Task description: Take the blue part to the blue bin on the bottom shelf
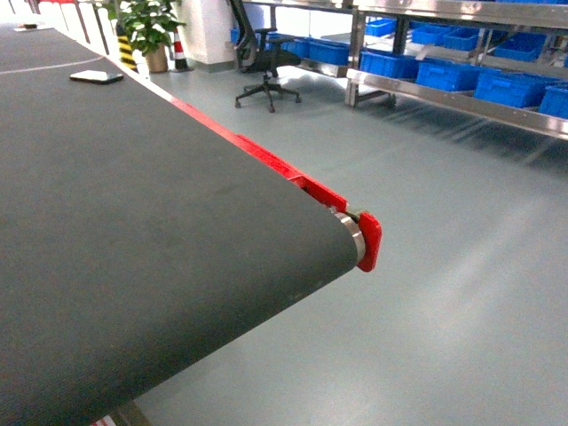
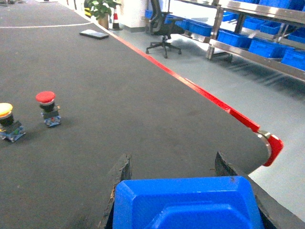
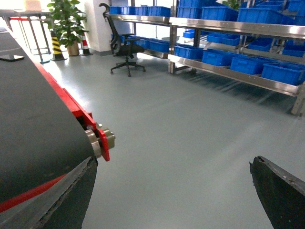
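Blue part [image 2: 188,202] gripped in the left gripper [image 2: 186,191], above the black conveyor belt [image 2: 119,95].

The jaws clench the part at both sides, presumably for carrying. The right gripper [image 3: 171,191] hangs released, jaws wide over grey floor [image 3: 190,124]. Blue bins [image 1: 510,87] wait on the steel shelving [image 1: 461,99] well apart, so transport remains.

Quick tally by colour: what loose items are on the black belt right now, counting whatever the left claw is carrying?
Red-capped push-button switch: 1
Yellow-capped push-button switch: 1
Blue plastic part, between the left claw's fingers: 1
Flat black phone-like slab, far up the belt: 1
Another flat item, farther up the belt: 1
Total: 5
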